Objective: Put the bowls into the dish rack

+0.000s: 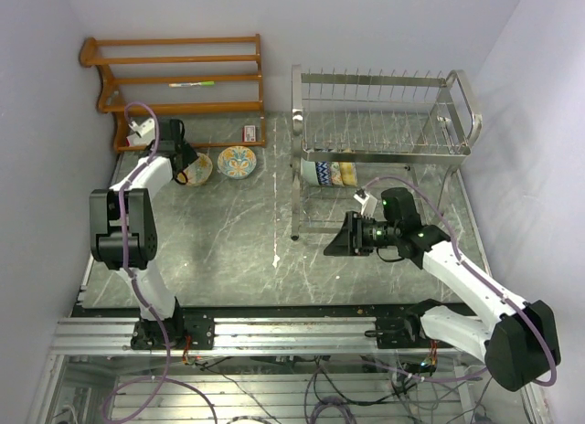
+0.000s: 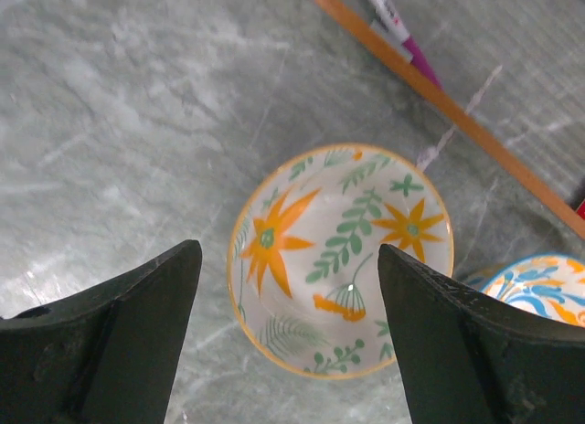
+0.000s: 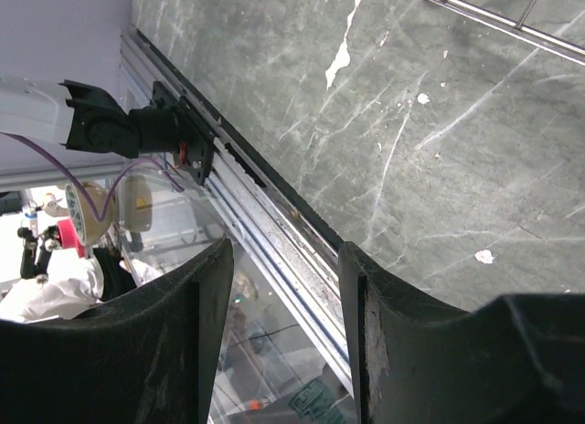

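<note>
**Surroundings.** A brown wooden shelf [image 1: 174,77] stands at the far left corner of the worktop [image 1: 228,241]. The dish rack [image 1: 384,113] stands to its right at the far edge. A small red-and-white item [image 1: 249,133] lies inside the shelf's right end, at its foot. Nothing lies on the open stone between the loose bowls and the rack.

**Left arm.** The left end effector [image 1: 186,164] hangs over the orange-flowered bowl [image 2: 340,259]. Its fingers [image 2: 110,342] are spread wide, one to either side of the rim, and they grip nothing. The overhead view shows this bowl half covered by the wrist. The wrist view shows it upright on the worktop, empty, just in front of the shelf's lowest rail. A blue-and-orange bowl [image 1: 238,162] sits just beside it, to the right. The two rims do not touch.

**Right arm.** The right end effector [image 1: 336,237] is near the rack's front left leg and points left. Its own camera shows the fingers [image 3: 183,333] parted and empty, over bare worktop and the aluminium rail [image 3: 265,214].

**Rack contents.** The overhead view alone shows patterned bowls [image 1: 329,174] standing on edge in the lower tier at its left end. Their number cannot be told. The upper tier shows only prongs.
</note>
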You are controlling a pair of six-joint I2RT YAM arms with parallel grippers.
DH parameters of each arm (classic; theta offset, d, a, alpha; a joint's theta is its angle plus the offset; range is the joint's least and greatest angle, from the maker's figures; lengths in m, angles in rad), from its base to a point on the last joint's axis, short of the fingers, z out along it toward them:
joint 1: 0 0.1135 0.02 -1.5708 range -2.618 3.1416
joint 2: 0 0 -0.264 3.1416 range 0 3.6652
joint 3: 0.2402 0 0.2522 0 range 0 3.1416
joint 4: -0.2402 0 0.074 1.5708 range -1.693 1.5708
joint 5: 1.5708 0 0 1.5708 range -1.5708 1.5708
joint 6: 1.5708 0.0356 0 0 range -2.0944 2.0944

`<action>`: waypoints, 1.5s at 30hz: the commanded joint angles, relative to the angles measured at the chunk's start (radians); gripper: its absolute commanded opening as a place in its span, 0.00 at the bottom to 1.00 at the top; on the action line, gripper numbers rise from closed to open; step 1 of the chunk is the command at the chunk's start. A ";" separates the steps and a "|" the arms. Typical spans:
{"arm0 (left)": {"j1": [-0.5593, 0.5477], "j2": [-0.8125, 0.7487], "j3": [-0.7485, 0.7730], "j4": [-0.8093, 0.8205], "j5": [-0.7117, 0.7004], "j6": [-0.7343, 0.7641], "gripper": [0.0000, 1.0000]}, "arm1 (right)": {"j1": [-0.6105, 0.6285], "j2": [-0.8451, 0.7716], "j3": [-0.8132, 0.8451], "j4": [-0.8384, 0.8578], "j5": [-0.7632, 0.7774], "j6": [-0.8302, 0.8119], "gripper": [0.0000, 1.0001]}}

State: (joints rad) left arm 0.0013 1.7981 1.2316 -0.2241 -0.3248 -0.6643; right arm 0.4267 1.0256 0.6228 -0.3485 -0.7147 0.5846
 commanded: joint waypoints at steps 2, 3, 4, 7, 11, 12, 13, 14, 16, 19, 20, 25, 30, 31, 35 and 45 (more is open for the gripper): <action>0.033 0.063 0.126 0.069 -0.012 0.166 0.92 | -0.003 0.013 0.021 0.017 -0.013 -0.015 0.49; 0.040 0.074 0.142 0.078 0.000 0.209 0.93 | -0.004 0.013 0.021 0.015 -0.011 -0.014 0.49; 0.047 0.084 0.158 0.084 0.020 0.247 0.93 | -0.005 0.011 0.021 0.011 -0.008 -0.013 0.50; 0.075 0.108 0.196 0.075 0.096 0.337 0.92 | -0.005 -0.005 0.017 0.005 0.007 0.000 0.49; 0.105 0.095 0.178 0.057 0.213 0.431 0.91 | -0.006 -0.023 0.015 -0.004 0.024 0.014 0.50; 0.114 0.083 0.158 0.062 0.239 0.446 0.91 | -0.006 -0.026 0.013 -0.002 0.027 0.018 0.50; 0.123 0.072 0.134 0.067 0.267 0.457 0.92 | -0.006 -0.029 0.010 0.000 0.029 0.023 0.50; 0.132 0.065 0.114 0.070 0.301 0.470 0.91 | -0.006 -0.031 0.007 0.005 0.030 0.030 0.50; 0.147 0.059 0.081 0.080 0.379 0.504 0.91 | -0.006 -0.034 0.000 0.018 0.029 0.043 0.49; 0.153 0.070 0.060 0.087 0.438 0.533 0.90 | -0.006 -0.033 -0.010 0.031 0.026 0.059 0.49; 0.159 0.075 0.059 0.096 0.447 0.528 0.89 | -0.006 -0.033 -0.011 0.035 0.025 0.061 0.49; 0.163 0.132 0.106 0.078 0.516 0.531 0.84 | -0.006 -0.047 -0.012 0.031 0.032 0.072 0.49; 0.163 0.178 0.143 0.061 0.507 0.525 0.81 | -0.006 -0.058 -0.014 0.027 0.039 0.081 0.49; 0.163 0.186 0.147 0.057 0.496 0.527 0.80 | -0.006 -0.059 -0.012 0.025 0.041 0.080 0.49; 0.164 0.203 0.152 0.062 0.497 0.522 0.75 | -0.006 -0.053 -0.015 0.025 0.040 0.080 0.49; 0.154 0.205 0.103 0.081 0.516 0.524 0.22 | -0.006 -0.027 0.002 0.016 0.025 0.055 0.45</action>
State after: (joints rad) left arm 0.1570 2.0094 1.3491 -0.1734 0.1589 -0.1471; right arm 0.4217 0.9970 0.6140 -0.3382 -0.6842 0.6533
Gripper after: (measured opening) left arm 0.297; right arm 0.476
